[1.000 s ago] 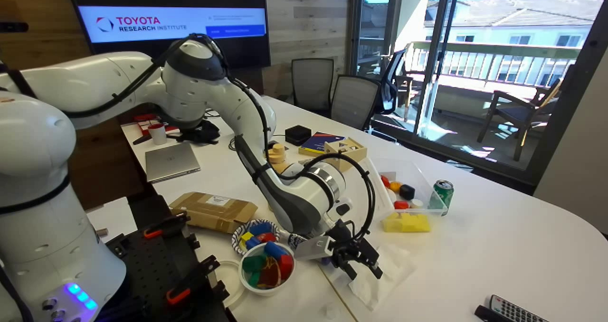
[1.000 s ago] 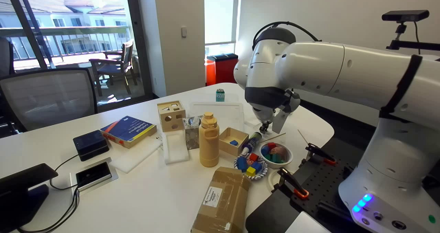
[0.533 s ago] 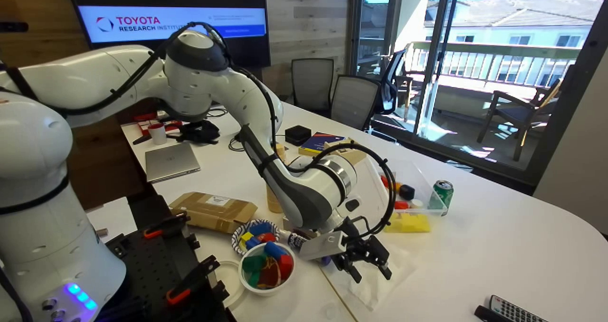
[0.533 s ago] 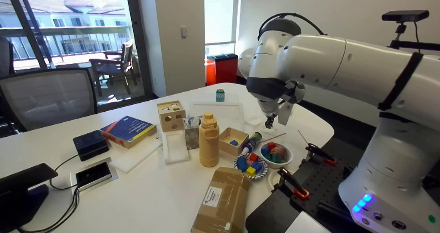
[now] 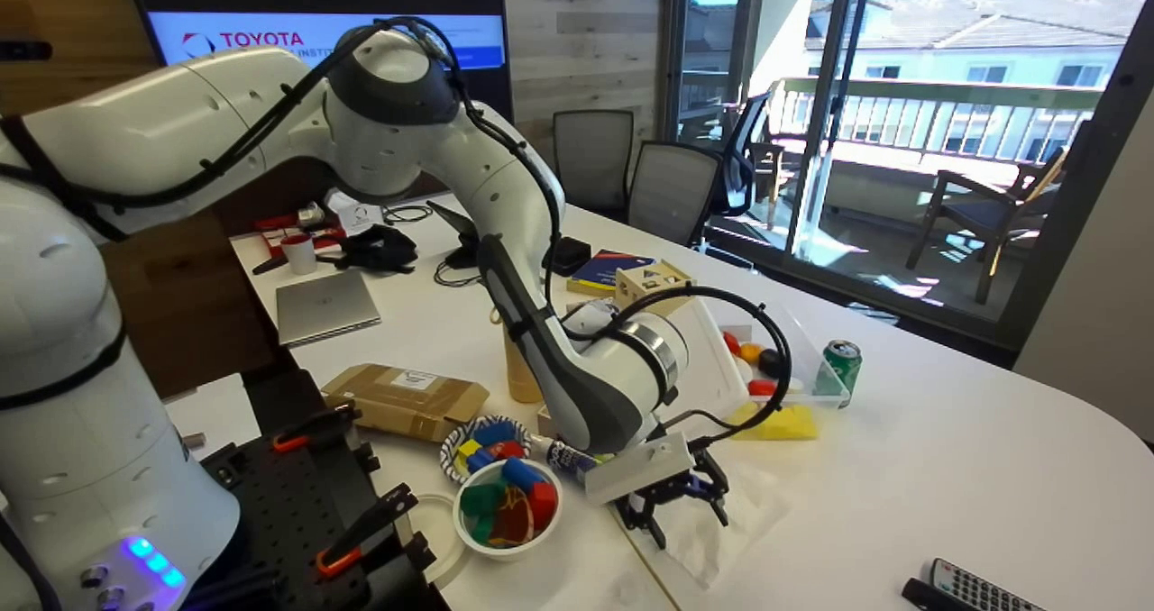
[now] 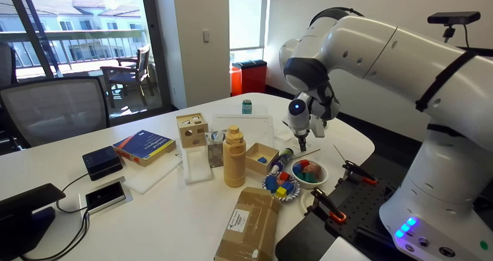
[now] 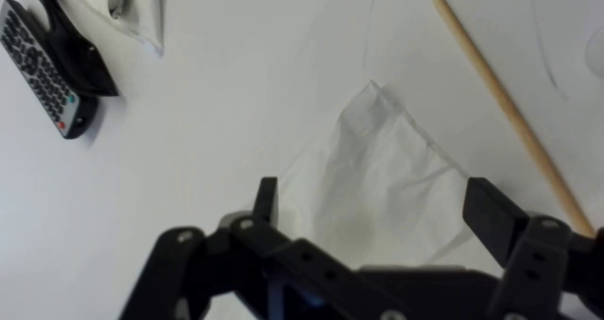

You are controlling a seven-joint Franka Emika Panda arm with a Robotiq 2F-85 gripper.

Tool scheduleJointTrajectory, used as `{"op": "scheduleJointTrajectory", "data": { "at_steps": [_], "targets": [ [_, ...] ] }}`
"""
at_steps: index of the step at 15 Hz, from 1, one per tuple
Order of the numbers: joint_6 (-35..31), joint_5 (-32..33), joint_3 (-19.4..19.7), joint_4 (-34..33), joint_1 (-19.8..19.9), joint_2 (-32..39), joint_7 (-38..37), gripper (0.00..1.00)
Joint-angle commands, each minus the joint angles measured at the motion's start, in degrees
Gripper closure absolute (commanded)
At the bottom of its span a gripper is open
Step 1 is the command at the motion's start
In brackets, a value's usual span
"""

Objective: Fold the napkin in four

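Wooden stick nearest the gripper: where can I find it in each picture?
In an exterior view: wooden stick, bottom, just right of centre.
In an exterior view: wooden stick, lower half, right of centre.
In the wrist view: wooden stick, slanting down the right side.
Shared landmark: the gripper, near it in every view.

The bent arm [image 5: 379, 142] points its tool [image 7: 372, 192] (fingers [image 7: 493, 216] spread apart) downward.
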State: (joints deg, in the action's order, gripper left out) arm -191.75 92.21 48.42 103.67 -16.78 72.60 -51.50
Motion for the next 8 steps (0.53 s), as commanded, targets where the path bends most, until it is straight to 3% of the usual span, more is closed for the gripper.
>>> {"op": "scheduleJointTrajectory", "data": {
  "at_steps": [1, 3, 4, 8],
  "targets": [
    [6.89, 4.14, -9.71, 3.93, 9.55, -6.62, 15.3, 0.0],
    [11.81, 2.6, -14.37, 5.8, 14.39, -9.05, 23.55, 0.0],
    [7.32, 0.21, -8.93, 5.24, 9.71, -4.92, 21.4, 0.0],
    [8.58, -2.45, -10.59, 5.04, 11.88, -6.47, 22.5, 0.0]
  ]
}}
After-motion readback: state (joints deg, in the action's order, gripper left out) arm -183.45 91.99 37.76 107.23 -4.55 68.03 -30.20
